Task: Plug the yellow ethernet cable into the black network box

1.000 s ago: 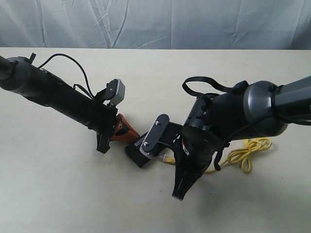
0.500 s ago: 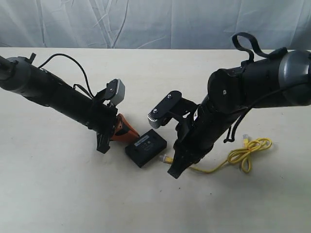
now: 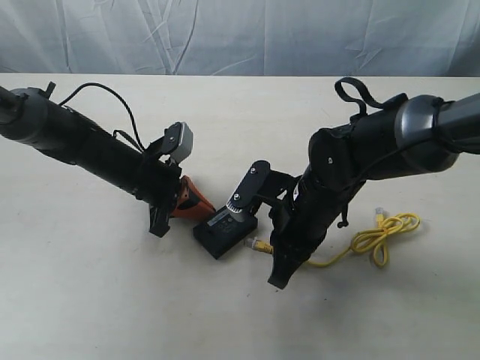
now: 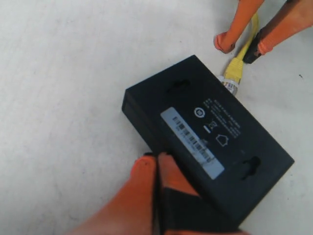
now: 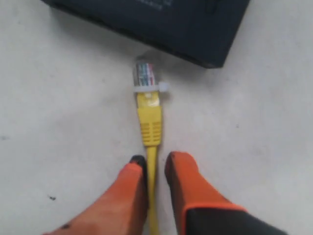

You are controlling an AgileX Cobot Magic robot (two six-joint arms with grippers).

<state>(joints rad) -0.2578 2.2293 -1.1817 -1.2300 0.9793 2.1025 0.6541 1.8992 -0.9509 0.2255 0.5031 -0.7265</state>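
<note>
The black network box (image 3: 222, 232) lies flat on the table, its white barcode label (image 4: 193, 142) facing up. My left gripper (image 4: 156, 159) is shut, and its orange tips rest against the box's side edge. The yellow ethernet cable's plug (image 5: 145, 81) lies on the table, pointing at the box wall (image 5: 195, 44) with a short gap between them. My right gripper (image 5: 153, 164) straddles the cable just behind the plug. It is narrowly open: one finger (image 5: 134, 178) touches the cord and the other stands slightly off it. The cable's looped bundle (image 3: 384, 234) lies to the right.
The right arm (image 3: 352, 165) and its wrist camera (image 3: 244, 196) hang over the box's far side in the exterior view. The left arm (image 3: 90, 150) slants in from the left. A grey cloth backdrop (image 3: 240, 34) closes off the far edge of the table.
The right arm first rose and swung right off the box, then came back down behind the plug. The plug, the box and the left arm stayed in place.
</note>
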